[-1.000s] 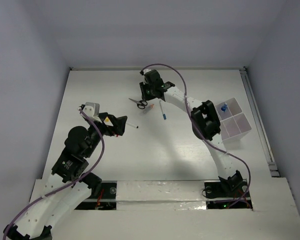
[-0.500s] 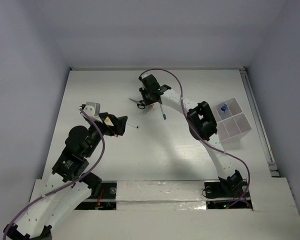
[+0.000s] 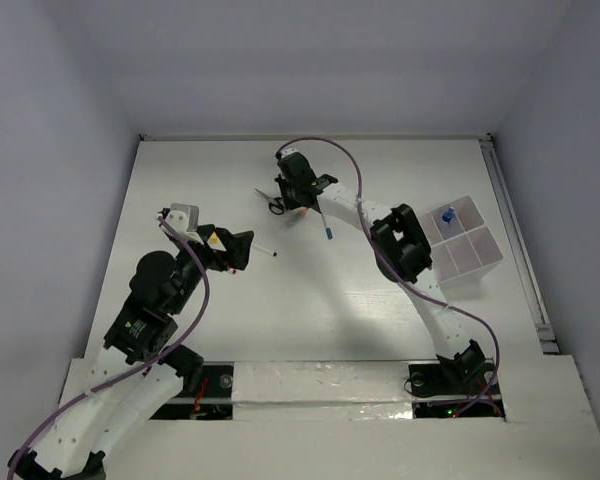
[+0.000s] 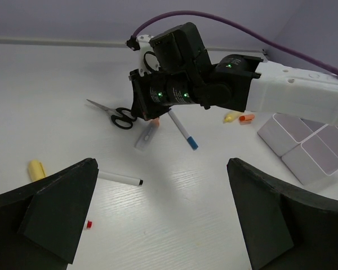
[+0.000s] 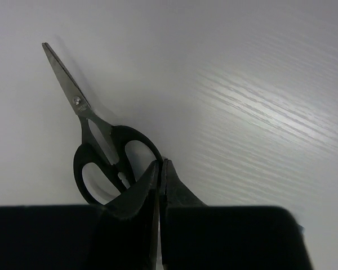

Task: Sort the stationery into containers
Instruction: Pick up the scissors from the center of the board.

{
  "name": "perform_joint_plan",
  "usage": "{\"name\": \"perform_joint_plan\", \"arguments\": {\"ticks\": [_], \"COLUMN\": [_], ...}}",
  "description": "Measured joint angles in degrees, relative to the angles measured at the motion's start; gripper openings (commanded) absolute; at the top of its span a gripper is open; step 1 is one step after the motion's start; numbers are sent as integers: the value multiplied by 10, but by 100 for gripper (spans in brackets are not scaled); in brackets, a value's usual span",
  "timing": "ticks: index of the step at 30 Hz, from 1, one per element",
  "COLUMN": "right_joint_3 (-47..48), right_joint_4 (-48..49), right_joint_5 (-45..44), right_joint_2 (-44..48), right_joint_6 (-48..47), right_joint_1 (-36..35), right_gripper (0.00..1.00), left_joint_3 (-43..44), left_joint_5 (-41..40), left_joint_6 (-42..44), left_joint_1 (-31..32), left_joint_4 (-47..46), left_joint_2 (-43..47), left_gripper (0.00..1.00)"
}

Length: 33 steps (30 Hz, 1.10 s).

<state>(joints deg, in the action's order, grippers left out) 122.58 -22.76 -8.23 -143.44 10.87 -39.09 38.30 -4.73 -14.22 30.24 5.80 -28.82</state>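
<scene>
Black-handled scissors lie on the white table at mid back. My right gripper is down at their handle and shut, one finger inside the right loop and one outside, pinching the rim. A blue-and-white pen lies just right of it. A white pen with a black tip lies ahead of my left gripper, which is open and holds nothing. The containers stand at the right.
A translucent tube lies by the scissors. Yellow pieces, an orange piece and a tiny red bit are scattered about. A blue item sits in the far container. Grey walls enclose the table.
My right gripper has lowered slightly onto the scissors' handle, and its jaws have shut on the loop. The left arm has not moved.
</scene>
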Motion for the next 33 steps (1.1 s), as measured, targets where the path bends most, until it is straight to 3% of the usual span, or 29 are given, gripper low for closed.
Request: {"name": "perform_joint_plan", "arguments": {"ticks": [6,10,17,25,30,33], "right_joint_3": [-39,-133,-399,-651,-745,-769], "right_joint_4": [87,143,251,293,263,245], "right_joint_5": [7,10,2,-37,-64,-76], "right_joint_2": [6,64,327,624,743,789], "right_joint_6": [55,76,96,106,108,109], "right_joint_1": [-2,-3,-4,-23,-30,-30], "right_gripper": [0,0,0,0,0,0], "left_joint_3": [0,0,0,25,56,93], "left_joint_5": [0,0,31,163,213,222], "left_joint_6": [0,-5,-50,-174,-226,-232], "left_joint_1": [-4,-4,-9,-13,44,87], "left_joint_4": [0,-1,-31,-160,-242,-262], "left_joint_2": [-2,-8,-40,-207,-318,-367], "left_gripper": [95,92,78,60,59,53]}}
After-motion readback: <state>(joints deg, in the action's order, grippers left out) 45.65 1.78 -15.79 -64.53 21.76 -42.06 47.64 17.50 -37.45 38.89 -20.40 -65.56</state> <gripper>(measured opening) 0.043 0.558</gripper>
